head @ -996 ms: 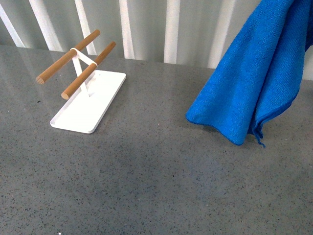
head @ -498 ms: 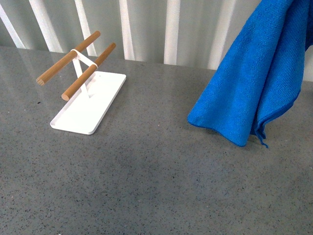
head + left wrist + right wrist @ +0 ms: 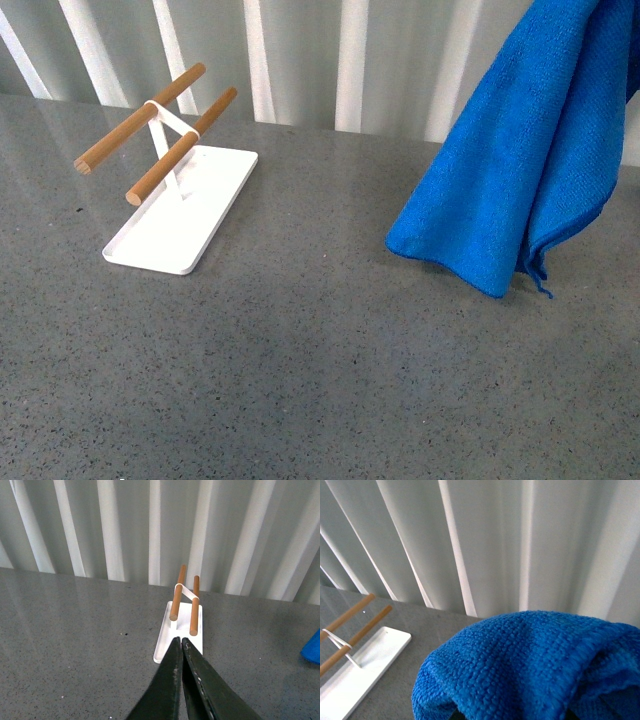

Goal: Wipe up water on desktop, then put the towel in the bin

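While the front view is showing neither arm, the towel is hanging from the upper right corner in loose folds. Its lowest corner is dangling close over the right part of the worktop; whether it is touching the stone I cannot tell. Well apart from it, on the left, a white tray is lying flat on the worktop. Two wooden rods are sitting side by side on a white stand rising from the tray, tilting upward toward the back.

From the left wrist, the left pincer is hovering above the worktop with its dark jaws pressed together and nothing between them, pointing at the tray and rods. A blue scrap of the towel is peeking in at one edge.

From the right wrist, the towel is filling the foreground and hiding the right pincer, so I cannot tell whether it is gripping the cloth. The tray and rods are showing beyond it on the worktop.
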You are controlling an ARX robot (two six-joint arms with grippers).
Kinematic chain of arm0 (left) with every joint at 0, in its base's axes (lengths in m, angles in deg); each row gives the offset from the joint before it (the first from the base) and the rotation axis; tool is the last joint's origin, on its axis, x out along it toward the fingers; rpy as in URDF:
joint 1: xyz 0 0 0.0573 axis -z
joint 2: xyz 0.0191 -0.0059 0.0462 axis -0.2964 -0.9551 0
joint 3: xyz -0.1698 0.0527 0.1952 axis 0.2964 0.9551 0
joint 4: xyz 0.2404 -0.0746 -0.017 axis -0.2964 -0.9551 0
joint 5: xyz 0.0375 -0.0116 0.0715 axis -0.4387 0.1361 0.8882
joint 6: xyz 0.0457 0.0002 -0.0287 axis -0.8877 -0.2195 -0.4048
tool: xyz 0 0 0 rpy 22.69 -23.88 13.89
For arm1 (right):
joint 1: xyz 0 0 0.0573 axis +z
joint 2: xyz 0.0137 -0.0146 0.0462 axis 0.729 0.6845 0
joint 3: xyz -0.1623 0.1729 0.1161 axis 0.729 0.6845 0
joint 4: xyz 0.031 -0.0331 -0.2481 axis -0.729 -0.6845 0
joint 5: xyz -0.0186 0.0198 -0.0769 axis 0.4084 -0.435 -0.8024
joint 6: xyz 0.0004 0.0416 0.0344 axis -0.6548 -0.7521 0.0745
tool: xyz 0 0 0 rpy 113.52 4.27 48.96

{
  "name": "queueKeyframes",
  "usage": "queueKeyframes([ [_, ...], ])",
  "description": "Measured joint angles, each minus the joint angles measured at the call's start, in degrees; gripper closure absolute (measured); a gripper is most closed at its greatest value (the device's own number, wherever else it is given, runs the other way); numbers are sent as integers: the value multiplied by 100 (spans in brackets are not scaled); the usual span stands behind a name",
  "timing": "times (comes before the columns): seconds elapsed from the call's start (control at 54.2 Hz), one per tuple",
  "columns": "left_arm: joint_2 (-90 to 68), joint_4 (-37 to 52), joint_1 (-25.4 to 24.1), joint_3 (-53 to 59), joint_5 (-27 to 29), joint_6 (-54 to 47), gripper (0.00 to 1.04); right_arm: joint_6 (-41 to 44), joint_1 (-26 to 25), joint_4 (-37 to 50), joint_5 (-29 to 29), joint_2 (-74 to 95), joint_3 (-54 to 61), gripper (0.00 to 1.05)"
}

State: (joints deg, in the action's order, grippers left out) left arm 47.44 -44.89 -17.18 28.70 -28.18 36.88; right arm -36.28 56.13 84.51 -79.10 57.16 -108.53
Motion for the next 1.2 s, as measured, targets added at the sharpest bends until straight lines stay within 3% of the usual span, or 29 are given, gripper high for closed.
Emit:
queueKeyframes([
  [0.184, 0, -2, 0, 0, 0, 0, 54, 50, -221, -1716, -605, 92, -160, 102],
  [0.479, 0, -4, 0, 0, -2, -2, 6, 437, -717, -1263, -527, 1528, 205, 102],
  [0.793, 0, -4, 0, 0, -2, -13, 7, 505, -881, -846, -382, 3274, 111, 102],
  [1.199, 0, -4, 0, 0, -2, -13, 7, 667, -1263, -769, -566, 3639, -315, 102],
])
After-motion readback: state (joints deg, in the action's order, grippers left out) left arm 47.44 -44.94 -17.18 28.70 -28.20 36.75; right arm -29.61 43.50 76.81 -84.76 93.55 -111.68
